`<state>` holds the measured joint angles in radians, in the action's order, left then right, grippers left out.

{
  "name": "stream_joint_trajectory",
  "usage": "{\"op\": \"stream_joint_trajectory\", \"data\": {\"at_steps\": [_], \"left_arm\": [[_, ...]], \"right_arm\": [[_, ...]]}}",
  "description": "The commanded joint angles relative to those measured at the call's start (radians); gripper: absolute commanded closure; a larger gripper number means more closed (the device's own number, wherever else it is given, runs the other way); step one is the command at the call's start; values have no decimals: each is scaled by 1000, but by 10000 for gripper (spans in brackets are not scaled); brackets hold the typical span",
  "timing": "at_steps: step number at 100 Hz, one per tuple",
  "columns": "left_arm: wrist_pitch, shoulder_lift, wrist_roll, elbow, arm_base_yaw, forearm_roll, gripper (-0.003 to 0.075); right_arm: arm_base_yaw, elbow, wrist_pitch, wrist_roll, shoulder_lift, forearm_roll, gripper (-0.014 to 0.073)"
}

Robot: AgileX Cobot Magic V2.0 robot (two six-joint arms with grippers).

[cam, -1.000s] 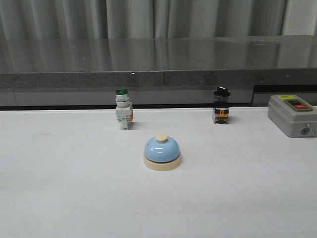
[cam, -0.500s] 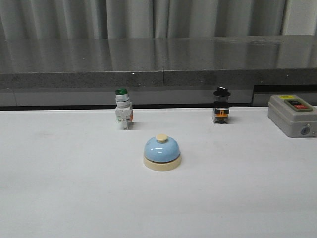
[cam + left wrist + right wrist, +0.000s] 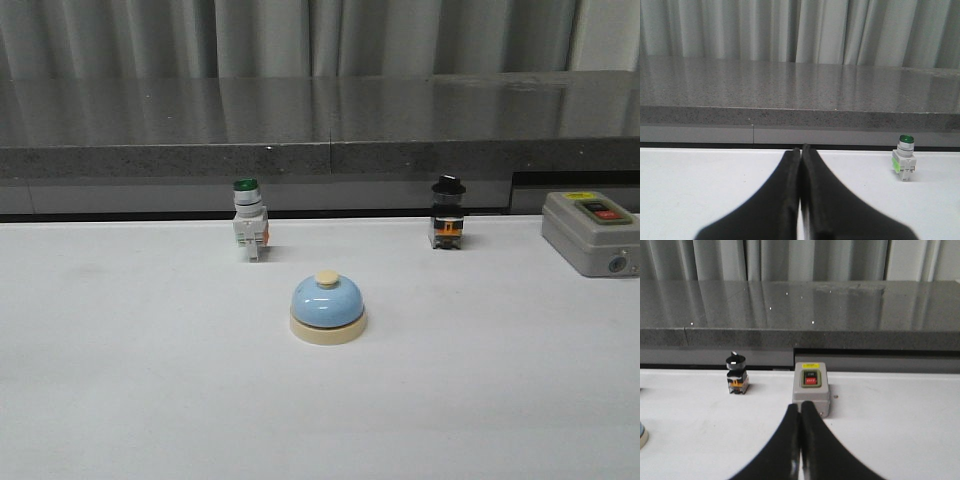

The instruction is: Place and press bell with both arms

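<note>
The light-blue bell [image 3: 327,308] with cream base and cream button stands upright on the white table [image 3: 120,380], near the middle. Neither arm shows in the front view. In the left wrist view my left gripper [image 3: 800,149] is shut and empty, low over the table; the bell is out of that view. In the right wrist view my right gripper [image 3: 800,405] is shut and empty, its tips pointing at the grey box; only a cream and blue sliver of the bell [image 3: 642,434] shows at the frame edge.
A green-capped white push-button switch [image 3: 248,221] stands behind the bell to the left, also in the left wrist view [image 3: 904,158]. A black knob switch [image 3: 447,213] stands back right. A grey box with a red button [image 3: 590,231] is far right. A dark stone ledge [image 3: 320,130] runs behind.
</note>
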<state>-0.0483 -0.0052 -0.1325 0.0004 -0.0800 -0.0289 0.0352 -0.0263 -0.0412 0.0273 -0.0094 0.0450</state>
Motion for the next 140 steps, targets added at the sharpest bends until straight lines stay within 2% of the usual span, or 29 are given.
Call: {"op": "stream_joint_trajectory", "data": {"at_steps": [1, 17, 37, 73, 83, 115, 140], "left_arm": [[71, -31, -13, 41, 3, -1, 741], [71, -31, -13, 41, 3, -1, 741], [71, -31, -13, 41, 3, -1, 741], [71, -31, -13, 41, 3, -1, 741], [71, -31, -13, 41, 3, -1, 741], [71, -31, -13, 41, 3, -1, 741], [71, -31, -13, 41, 3, -1, 741]], "right_arm": [[-7, 18, 137, 4, -19, -5, 654], [-7, 87, 81, 4, 4, -5, 654], [-7, 252, -32, 4, 137, -5, 654], [-7, 638, -496, 4, 473, -5, 654], [-7, 706, -582, 4, 559, -5, 654], [-7, 739, -590, 4, 716, 1, 654], [4, 760, -550, 5, 772, 89, 654]]}}
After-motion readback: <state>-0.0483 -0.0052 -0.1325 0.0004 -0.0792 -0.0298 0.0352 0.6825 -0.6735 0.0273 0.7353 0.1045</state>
